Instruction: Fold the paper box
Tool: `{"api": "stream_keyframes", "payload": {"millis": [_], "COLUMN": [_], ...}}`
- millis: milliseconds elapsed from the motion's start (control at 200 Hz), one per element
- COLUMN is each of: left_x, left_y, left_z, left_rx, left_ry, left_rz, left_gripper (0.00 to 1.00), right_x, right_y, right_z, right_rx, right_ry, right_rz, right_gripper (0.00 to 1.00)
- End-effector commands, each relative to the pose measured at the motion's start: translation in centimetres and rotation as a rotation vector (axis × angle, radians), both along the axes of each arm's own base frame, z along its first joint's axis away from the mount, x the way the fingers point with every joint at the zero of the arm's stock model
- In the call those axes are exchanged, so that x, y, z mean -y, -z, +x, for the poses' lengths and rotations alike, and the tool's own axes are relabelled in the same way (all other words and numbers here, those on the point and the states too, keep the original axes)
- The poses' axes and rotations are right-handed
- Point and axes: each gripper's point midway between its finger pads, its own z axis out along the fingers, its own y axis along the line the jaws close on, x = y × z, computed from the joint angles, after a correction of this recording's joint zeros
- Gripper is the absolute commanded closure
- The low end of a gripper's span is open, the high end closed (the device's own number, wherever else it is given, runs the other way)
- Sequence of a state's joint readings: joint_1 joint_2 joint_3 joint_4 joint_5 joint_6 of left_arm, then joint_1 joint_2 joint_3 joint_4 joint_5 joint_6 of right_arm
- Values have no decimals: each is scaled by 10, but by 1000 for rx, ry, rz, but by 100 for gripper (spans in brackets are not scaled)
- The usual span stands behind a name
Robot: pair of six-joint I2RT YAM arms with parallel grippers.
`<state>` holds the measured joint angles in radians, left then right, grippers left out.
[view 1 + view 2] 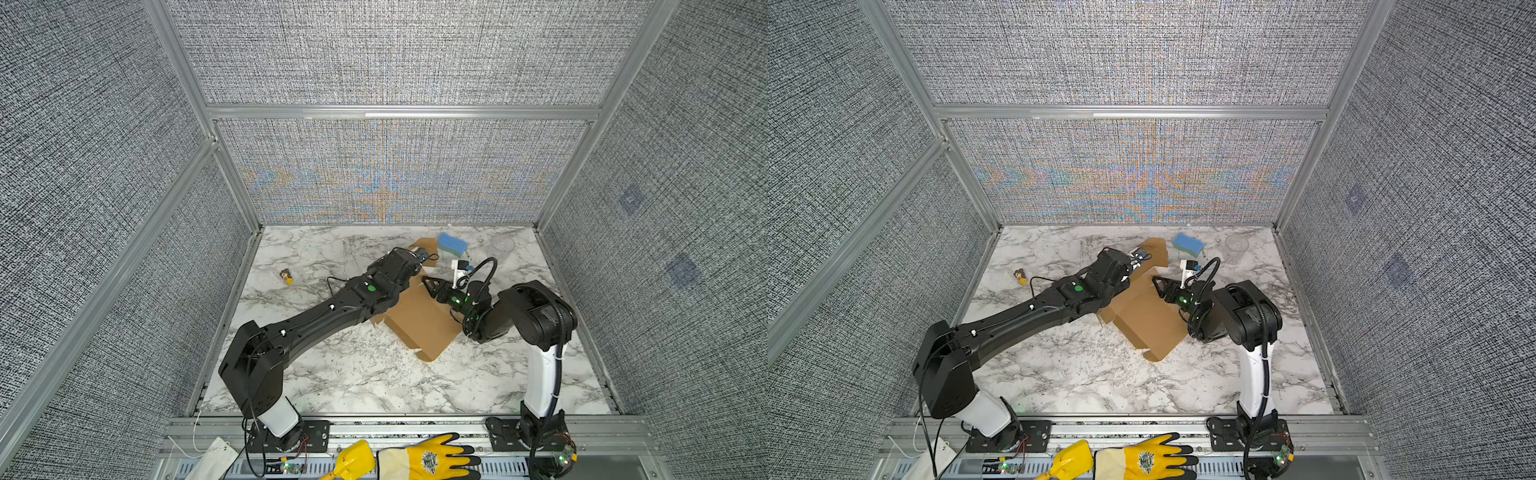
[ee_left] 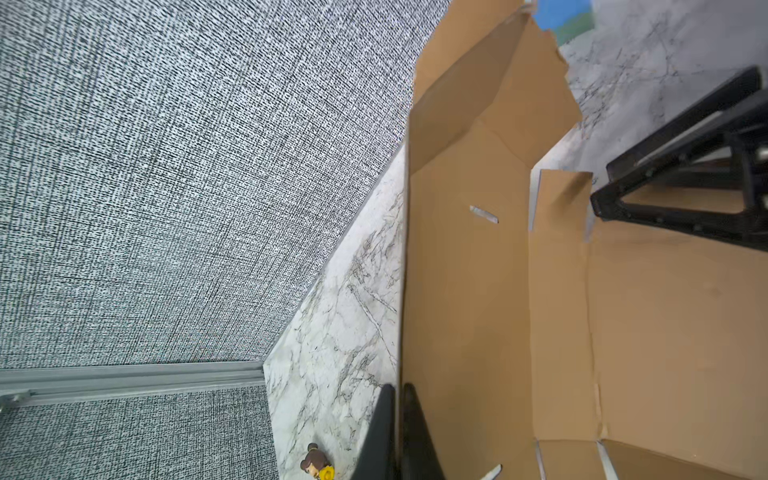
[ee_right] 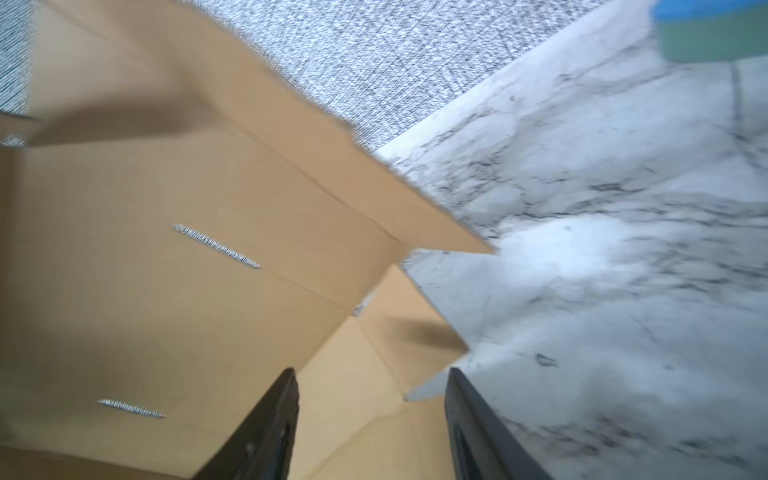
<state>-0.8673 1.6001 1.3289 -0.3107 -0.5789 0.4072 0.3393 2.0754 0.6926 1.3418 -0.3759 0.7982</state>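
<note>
Your marble table (image 1: 353, 374) sits inside grey woven walls (image 1: 395, 54). Toy figurine (image 1: 286, 276) at left; paper box (image 1: 422, 324) mid-table, left gripper (image 2: 398, 390) clamped on its raised panel's edge; right gripper (image 3: 372, 374), jaws apart, over the base; clear cup (image 1: 503, 244) back right.

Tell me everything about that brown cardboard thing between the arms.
The paper box is plain brown cardboard, a die-cut sheet with flaps and narrow slots, partly folded: its base lies on the marble table, one panel stands raised, pinched by the shut left gripper; the open right gripper hovers at a corner flap.
</note>
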Motion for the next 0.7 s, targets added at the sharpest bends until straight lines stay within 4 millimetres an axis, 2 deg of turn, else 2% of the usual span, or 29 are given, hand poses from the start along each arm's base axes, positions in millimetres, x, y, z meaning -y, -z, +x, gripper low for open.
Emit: {"api": "stream_keyframes", "payload": {"millis": [0,125,295,560,695], "left_x": [5,9,12,12,10], "left_y": [-13,-15,-14,-27,-31], "left_z": [-6,-12,-18,-28,-31], "left_rx": [-21,-44,-75,-72,-49], "left_ry": [18,45,69,100,115], "left_rz": [-85,-115,-138,-201,-210], "left_gripper": [100,100,100,100,100], "right_x": [0,0,-9,-11,-11], "right_y": [-3,-8,-19,-13,-21], "right_z": [1,3,4,15,16], "right_rx": [-21,-17,27,-22,-25], "right_ry": [2,-22,-99,-107,-114], "right_rz": [25,50,76,81,114], "right_gripper": [42,40,39,35,30]}}
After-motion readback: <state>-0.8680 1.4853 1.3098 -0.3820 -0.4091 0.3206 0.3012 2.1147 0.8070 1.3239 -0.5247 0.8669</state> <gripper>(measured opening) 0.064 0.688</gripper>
